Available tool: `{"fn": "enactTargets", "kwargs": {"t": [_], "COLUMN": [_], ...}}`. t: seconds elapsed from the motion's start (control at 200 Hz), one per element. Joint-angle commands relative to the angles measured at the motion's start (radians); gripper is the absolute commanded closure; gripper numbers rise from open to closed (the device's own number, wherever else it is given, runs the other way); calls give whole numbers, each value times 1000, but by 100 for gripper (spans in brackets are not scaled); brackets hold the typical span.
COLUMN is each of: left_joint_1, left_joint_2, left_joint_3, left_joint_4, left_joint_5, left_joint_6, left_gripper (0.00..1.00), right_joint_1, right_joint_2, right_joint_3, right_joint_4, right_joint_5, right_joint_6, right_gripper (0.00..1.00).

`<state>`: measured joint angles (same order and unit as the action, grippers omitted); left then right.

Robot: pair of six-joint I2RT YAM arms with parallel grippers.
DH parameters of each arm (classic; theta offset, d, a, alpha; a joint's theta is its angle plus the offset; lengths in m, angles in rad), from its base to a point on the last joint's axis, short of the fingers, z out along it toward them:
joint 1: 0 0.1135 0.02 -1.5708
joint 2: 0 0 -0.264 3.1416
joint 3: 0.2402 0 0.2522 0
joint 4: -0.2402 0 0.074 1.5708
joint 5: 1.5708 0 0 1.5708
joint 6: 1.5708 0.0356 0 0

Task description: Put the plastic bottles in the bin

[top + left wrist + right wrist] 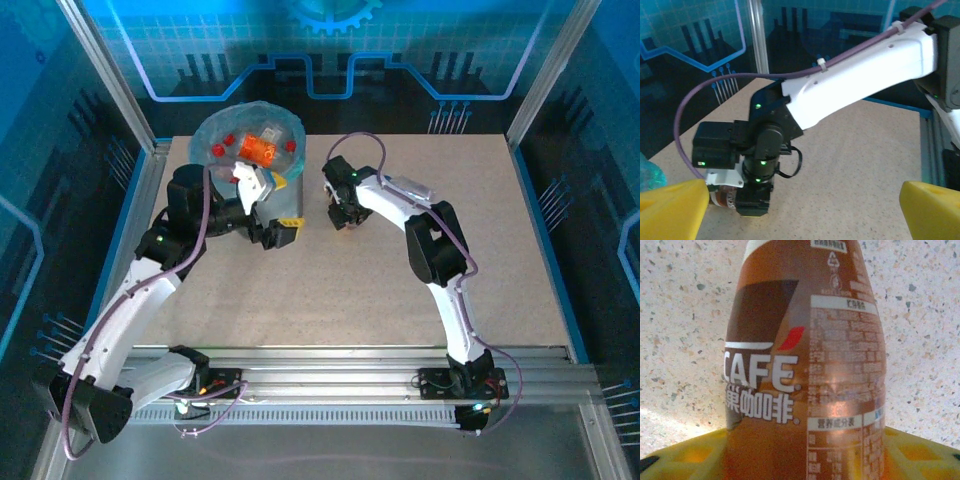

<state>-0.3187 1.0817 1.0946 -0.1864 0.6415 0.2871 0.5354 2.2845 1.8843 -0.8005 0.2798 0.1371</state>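
Left gripper (272,207) was spread wide open right beside the bin (212,128), which already had some bottles (262,150) in it. Right gripper (346,216) sat around a brown coffee bottle (805,365) on the table (400,300). Honestly couldn't tell if it was actually pinching it.

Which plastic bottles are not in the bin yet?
The brown-labelled coffee bottle, on the table at the right gripper, and a clear bottle behind the right arm. Some others, such as the orange-labelled bottle, already lie inside the bin.
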Motion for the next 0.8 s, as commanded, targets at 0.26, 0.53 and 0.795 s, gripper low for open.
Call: {"fn": "enactTargets", "kwargs": {"t": [0.26,0.53,0.795], "left_joint_1": [-15,-58,-136], "left_joint_2": [157,326,493], "left_joint_3": [174,419,615], "left_joint_4": [123,-112,-215], "left_joint_5": [-161,-132,39], "left_joint_6": [-389,-578,-706], "left_gripper": [1,4,10], "right_joint_1": [-37,-42,-48], "right_joint_2": [-394,-838,-1172], "right_joint_3": [-309,-616,-763], "right_joint_4": [55,137,264], "right_joint_5": [-113,-314,-587], "right_joint_6": [68,73,54], "right_gripper": [44,44,43]}}
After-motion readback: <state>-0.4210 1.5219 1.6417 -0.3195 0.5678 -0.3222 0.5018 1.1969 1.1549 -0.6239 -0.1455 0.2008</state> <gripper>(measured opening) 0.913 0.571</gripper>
